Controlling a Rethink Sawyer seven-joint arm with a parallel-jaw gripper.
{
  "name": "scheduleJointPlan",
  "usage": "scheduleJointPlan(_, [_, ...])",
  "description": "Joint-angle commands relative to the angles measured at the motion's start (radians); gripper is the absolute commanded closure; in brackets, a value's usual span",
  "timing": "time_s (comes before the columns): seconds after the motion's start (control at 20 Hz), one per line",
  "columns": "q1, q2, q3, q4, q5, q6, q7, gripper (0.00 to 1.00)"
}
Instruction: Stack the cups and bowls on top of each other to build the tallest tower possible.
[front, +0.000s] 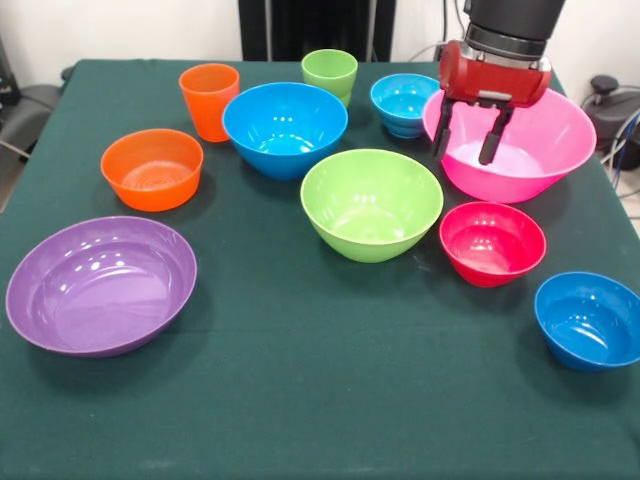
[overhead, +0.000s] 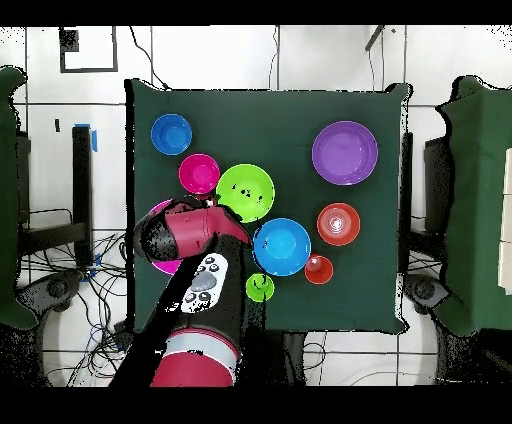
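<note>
We see even, bright light from above in the front view. Small white glints dot the purple bowl (front: 100, 284) and the lime green bowl (front: 371, 203), and soft shadows pool close under each bowl on the green tablecloth (front: 300, 400). Overhead, the floor (overhead: 300, 55) looks washed out.

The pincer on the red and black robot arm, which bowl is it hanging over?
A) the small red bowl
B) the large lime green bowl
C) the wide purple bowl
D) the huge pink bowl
D. In the front view the open pincer hangs over the huge glossy pink plastic bowl, with its two dark fingers apart and nothing held between them.
</note>
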Motion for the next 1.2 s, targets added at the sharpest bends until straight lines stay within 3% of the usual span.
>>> scheduleJointPlan(0.05, [-0.03, -0.022, 0.138, 0.07, -0.081, 0.127, -0.044, 0.0])
scheduleJointPlan(0.4, [-0.043, -0.038, 0.146, 0.071, -0.095, 0.151, -0.053, 0.0])
scheduleJointPlan(0.95, [-0.111, -0.061, 0.212, 0.001, -0.117, 0.299, -0.145, 0.0])
scheduleJointPlan(1.2, [-0.092, -0.062, 0.194, -0.03, -0.159, 0.323, -0.135, 0.0])
